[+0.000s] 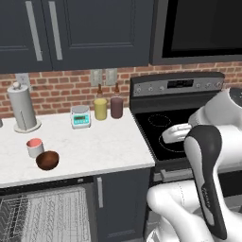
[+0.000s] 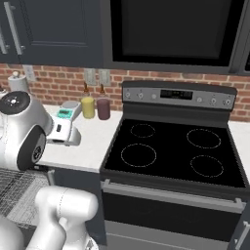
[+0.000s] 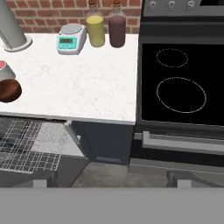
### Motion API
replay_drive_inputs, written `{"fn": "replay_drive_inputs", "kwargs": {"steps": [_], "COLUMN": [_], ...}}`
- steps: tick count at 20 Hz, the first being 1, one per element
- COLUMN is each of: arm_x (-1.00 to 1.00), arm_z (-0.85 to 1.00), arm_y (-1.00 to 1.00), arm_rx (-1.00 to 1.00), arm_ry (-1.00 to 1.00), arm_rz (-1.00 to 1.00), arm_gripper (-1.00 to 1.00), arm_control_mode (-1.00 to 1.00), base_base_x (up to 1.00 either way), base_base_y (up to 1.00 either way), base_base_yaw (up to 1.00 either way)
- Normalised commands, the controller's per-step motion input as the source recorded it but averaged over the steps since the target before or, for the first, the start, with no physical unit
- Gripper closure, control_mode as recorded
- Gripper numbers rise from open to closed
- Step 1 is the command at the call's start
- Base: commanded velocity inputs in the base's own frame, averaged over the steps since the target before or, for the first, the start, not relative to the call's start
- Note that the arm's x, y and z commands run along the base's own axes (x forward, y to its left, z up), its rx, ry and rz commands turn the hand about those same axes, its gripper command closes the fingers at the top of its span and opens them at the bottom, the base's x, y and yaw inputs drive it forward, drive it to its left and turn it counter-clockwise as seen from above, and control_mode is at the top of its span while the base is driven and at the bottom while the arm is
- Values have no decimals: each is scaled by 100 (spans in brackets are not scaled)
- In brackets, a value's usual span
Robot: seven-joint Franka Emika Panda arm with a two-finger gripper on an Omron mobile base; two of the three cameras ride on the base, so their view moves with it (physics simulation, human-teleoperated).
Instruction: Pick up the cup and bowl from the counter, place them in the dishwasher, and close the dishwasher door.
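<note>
Black stove [image 2: 176, 151] with four ring burners beside white counter [image 2: 95, 139]. Yellow canister [image 2: 88, 107], maroon canister [image 2: 103, 108] and small scale [image 2: 66, 112] against brick wall [image 2: 58, 83]. Paper towel roll [image 2: 18, 83] far left. Wire rack [image 2: 17, 190] low at left, below counter edge.

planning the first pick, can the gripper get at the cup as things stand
Probably yes, after a swing left. The cup stands in the open near the counter's front edge, with the bowl close beside it. The gripper is open and holds nothing.
</note>
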Motion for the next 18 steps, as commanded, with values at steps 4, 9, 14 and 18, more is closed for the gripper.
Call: {"fn": "replay_drive_inputs", "kwargs": {"steps": [4, 9, 14, 18], "arm_x": [0, 0, 0, 0], "arm_z": [0, 0, 0, 0], "arm_y": [0, 0, 0, 0], "arm_rx": [0, 0, 0, 0], "arm_ry": [0, 0, 0, 0], "arm_rz": [0, 0, 0, 0], "arm_gripper": [-100, -100, -100, -100], "arm_control_mode": [100, 100, 100, 100], "base_base_x": [2, 9, -3, -2], "base_base_y": [-30, -27, -42, -30], "base_base_yaw": [24, 65, 86, 92]}}
